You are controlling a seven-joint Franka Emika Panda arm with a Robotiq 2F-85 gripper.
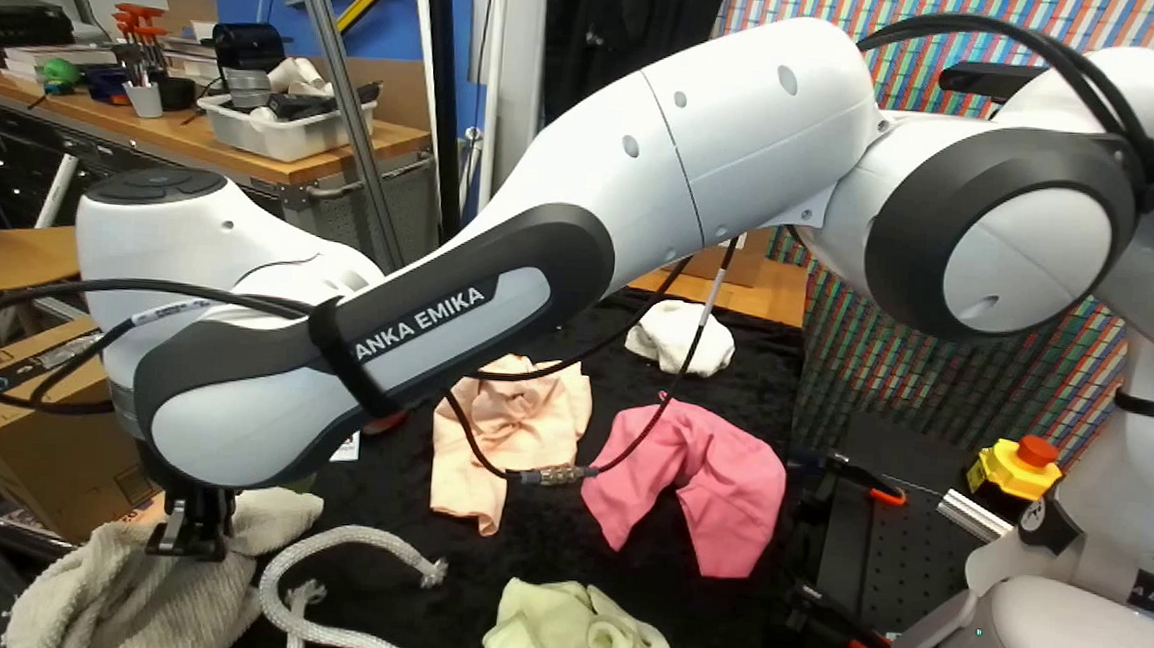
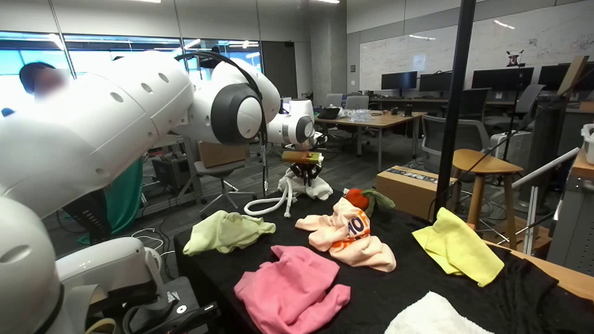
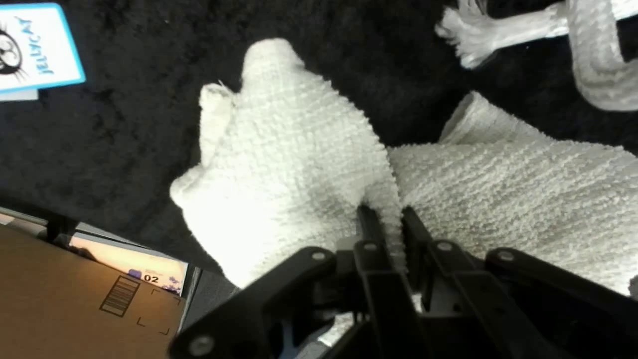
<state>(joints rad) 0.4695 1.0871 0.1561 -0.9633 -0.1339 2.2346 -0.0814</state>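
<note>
My gripper point(image 3: 387, 209) is shut on a fold of an off-white, ribbed towel point(image 3: 289, 149), which shows between its two dark fingers point(image 3: 370, 227). The towel spreads out on both sides of the fingertips. In an exterior view the gripper point(image 1: 191, 539) points down into the crumpled towel point(image 1: 149, 598) near the table's far end. The towel point(image 2: 320, 189) also appears under the gripper point(image 2: 306, 178) from another side, partly hidden by it. Close by lies a thick white rope point(image 1: 347, 638) with frayed ends, and the rope point(image 3: 598, 55) enters the wrist view at top right.
On the black table cover lie peach point(image 1: 531, 426), pink point(image 1: 699, 452), pale green point(image 1: 578, 630), white point(image 1: 681, 335) and yellow point(image 2: 459, 250) cloths. A red plush point(image 2: 357, 198) with green leaves sits near the towel. A cardboard box point(image 3: 75, 309) stands beyond the table edge, and a black pole point(image 2: 452, 116) rises beside it.
</note>
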